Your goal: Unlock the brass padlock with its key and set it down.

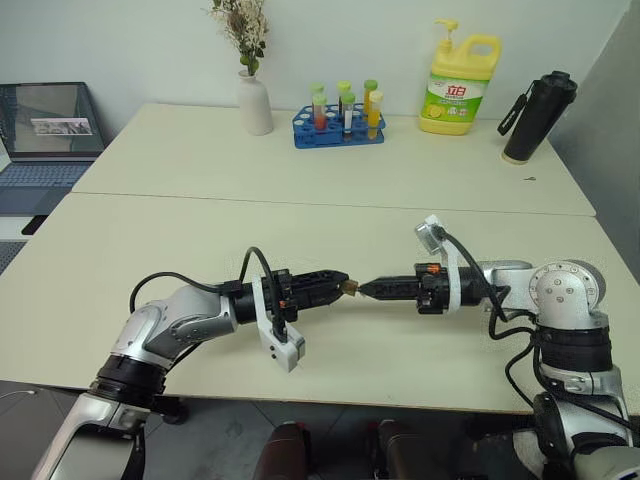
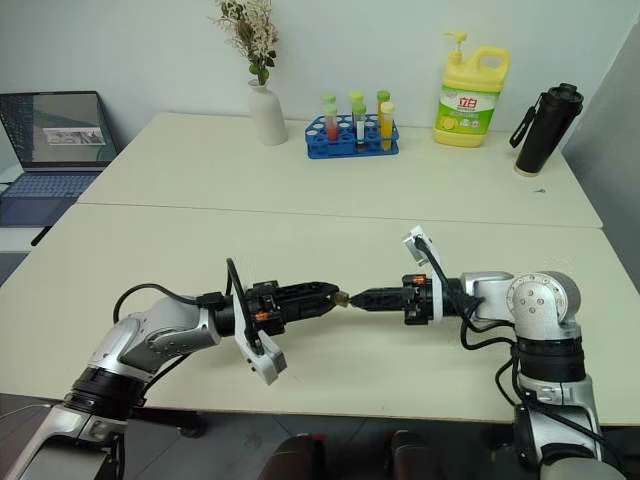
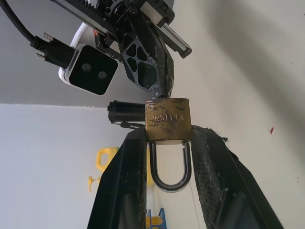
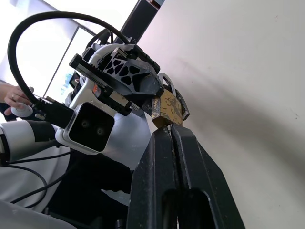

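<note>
A pale cream table [image 1: 200, 250] fills the scene, made of two tops joined along a seam, and the robot's two arms meet nose to nose above its near half. At the far edge stand the bigger things: a yellow dish soap bottle [image 1: 459, 82] at about 1 o'clock, a black flask [image 1: 537, 116] at 2 o'clock, a white vase [image 1: 254, 100] with dried flowers at 11 o'clock, and a blue rack of tubes [image 1: 338, 118] near 12 o'clock. An open laptop [image 1: 42, 140] sits off the table at 10 o'clock. The left gripper [image 1: 338, 281] points toward 3 o'clock and clamps the brass padlock [image 3: 167, 120] by the sides of its body between its two black fingers [image 3: 125, 181]; the silvery shackle loop hangs back between those fingers. The padlock is held in the air above the table, right at the middle of the head views, between the two gripper tips. The right gripper [image 1: 366, 288] points toward 9 o'clock with its jaws pressed fully together, its tip against the padlock's face opposite the shackle. The key cannot be made out at that tip.
</note>
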### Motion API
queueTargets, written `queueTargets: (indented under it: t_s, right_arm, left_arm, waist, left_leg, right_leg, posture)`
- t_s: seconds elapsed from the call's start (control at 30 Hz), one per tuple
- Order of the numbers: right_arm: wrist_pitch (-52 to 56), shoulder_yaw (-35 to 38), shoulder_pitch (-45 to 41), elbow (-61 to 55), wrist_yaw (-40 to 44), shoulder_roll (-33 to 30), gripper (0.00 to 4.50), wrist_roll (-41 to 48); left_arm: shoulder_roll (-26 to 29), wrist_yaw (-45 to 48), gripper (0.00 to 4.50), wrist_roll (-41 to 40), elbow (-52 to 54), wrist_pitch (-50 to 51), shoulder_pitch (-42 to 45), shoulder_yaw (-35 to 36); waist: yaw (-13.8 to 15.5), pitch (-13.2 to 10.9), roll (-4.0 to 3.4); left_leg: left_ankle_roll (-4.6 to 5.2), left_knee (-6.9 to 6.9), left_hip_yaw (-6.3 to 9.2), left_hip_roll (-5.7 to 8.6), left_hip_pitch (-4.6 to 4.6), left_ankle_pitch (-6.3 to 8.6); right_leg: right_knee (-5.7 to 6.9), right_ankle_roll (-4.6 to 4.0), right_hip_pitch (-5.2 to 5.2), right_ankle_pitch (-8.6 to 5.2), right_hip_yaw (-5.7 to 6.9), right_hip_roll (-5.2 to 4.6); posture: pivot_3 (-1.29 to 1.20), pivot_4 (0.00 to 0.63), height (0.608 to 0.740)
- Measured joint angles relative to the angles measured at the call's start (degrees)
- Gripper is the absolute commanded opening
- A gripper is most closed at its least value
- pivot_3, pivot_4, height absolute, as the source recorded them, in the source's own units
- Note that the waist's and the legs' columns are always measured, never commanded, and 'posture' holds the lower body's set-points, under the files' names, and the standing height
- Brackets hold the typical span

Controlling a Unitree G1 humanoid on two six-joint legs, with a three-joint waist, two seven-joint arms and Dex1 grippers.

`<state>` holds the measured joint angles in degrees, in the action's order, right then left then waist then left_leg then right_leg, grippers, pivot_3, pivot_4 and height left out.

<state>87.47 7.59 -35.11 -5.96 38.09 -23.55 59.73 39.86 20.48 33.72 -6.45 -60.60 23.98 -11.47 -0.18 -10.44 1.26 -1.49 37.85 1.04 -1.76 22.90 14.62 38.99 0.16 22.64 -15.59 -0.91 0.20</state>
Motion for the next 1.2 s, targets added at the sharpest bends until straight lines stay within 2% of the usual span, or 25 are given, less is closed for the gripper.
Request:
queueTargets:
  t_s: [0.17,0.33,0.47,0.6,0.67,0.83,1.03,1.2]
  right_arm:
    - [3.2,1.9,-0.8,1.0,-1.9,1.4,0.00,0.7]
    - [-1.0,-0.7,-0.2,-3.0,-1.3,-0.5,0.00,-0.7]
    - [-6.1,-3.9,1.0,-5.2,1.6,-2.4,0.95,-2.3]
    - [-17.9,-9.4,3.7,-8.9,8.2,-9.5,2.45,-9.2]
    - [-23.2,-11.1,5.8,-9.8,11.5,-12.4,2.50,-12.2]
    - [-28.4,-11.5,8.3,-12.0,14.4,-12.6,2.50,-13.7]
    - [-29.9,-13.6,9.6,-13.9,10.3,-6.2,2.50,-14.5]
    - [-30.2,-13.5,9.6,-13.7,8.0,-3.7,2.50,-15.7]
  left_arm:
    - [0.3,-0.2,0.96,0.0,0.0,-0.2,0.0,-0.1]
    - [0.3,-0.4,0.96,0.0,0.0,0.2,0.0,-0.1]
    - [0.4,-0.3,0.96,0.0,-0.1,0.6,-0.1,-0.3]
    - [0.4,0.2,0.96,-1.0,-0.1,2.3,-1.2,-0.6]
    - [0.4,0.5,0.96,-2.4,-0.1,3.3,-2.2,-0.6]
    - [0.4,1.4,0.96,-4.2,0.2,4.3,-2.3,-0.7]
    - [0.1,1.7,0.96,-4.6,0.3,5.1,-2.0,-1.5]
    - [0.7,1.9,0.96,-4.6,0.1,5.8,-2.0,-1.2]
  waist:
    - [0.0,0.0,0.00]
    - [-0.1,0.0,0.00]
    - [-0.1,0.0,-0.02]
    - [0.0,0.0,-0.02]
    - [-0.1,0.0,-0.01]
    - [-0.3,0.0,-0.02]
    - [-0.2,0.0,-0.02]
    - [-0.2,0.0,-0.02]
  left_leg:
    - [0.00,-0.01,-0.03,0.01,0.04,0.00]
    - [0.01,-0.02,-0.03,0.01,0.05,0.01]
    - [0.01,-0.02,-0.04,0.02,0.05,0.01]
    - [0.02,-0.02,-0.04,0.04,0.06,0.01]
    - [0.02,-0.02,-0.06,0.03,0.06,0.01]
    - [0.02,-0.02,-0.04,-0.03,0.03,0.01]
    - [0.01,-0.01,-0.04,-0.01,0.04,0.01]
    - [0.01,0.00,-0.05,0.03,0.04,0.01]
  right_leg:
    - [0.00,0.00,0.05,0.00,-0.01,0.00]
    - [0.00,0.07,0.06,-0.04,0.00,0.01]
    - [0.00,0.26,0.07,-0.15,-0.01,0.01]
    - [-0.03,0.28,0.07,-0.16,0.00,-0.02]
    - [-0.04,0.28,0.08,-0.17,-0.01,-0.04]
    - [0.00,0.28,0.08,-0.16,-0.01,0.02]
    - [0.01,0.28,0.08,-0.16,-0.01,0.01]
    - [-0.01,0.28,0.06,-0.16,-0.01,-0.02]
  posture:
    - [0.00,0.150,0.740]
    - [0.00,0.150,0.740]
    - [0.00,0.150,0.740]
    - [0.00,0.150,0.740]
    - [0.00,0.150,0.740]
    - [0.00,0.150,0.740]
    - [0.00,0.150,0.740]
    - [0.00,0.150,0.740]
